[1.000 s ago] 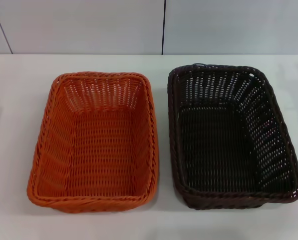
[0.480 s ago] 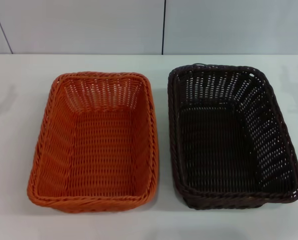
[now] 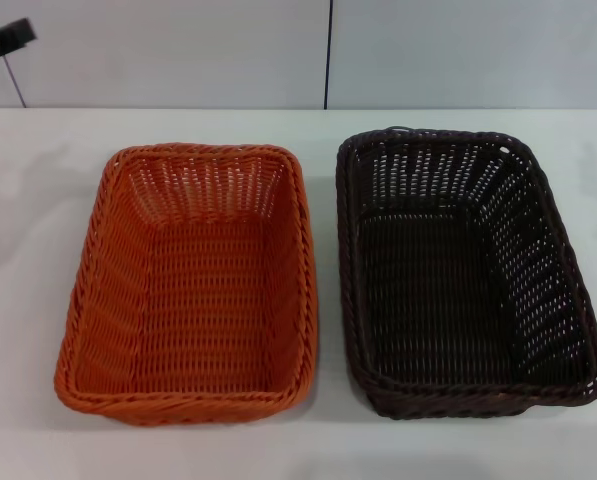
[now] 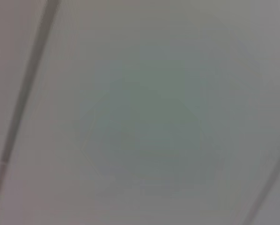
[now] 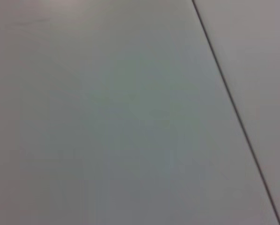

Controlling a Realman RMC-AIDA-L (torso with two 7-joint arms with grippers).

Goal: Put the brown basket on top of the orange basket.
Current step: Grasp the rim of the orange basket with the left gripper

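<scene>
The orange basket [image 3: 190, 285] stands upright on the white table [image 3: 318, 450], left of centre in the head view. The brown basket [image 3: 463, 275] stands upright beside it on the right, with a narrow gap between their rims. Both are empty. A dark part of my left gripper [image 3: 3, 40] shows at the top left edge of the head view, high up and far from both baskets. My right gripper is out of view. Both wrist views show only plain pale panels with dark seams.
A white wall with a dark vertical seam [image 3: 328, 55] runs behind the table. Bare table surface lies in front of, behind and to the left of the baskets.
A dark part of my left gripper has come into the head view at the top left corner. The baskets have not moved.
</scene>
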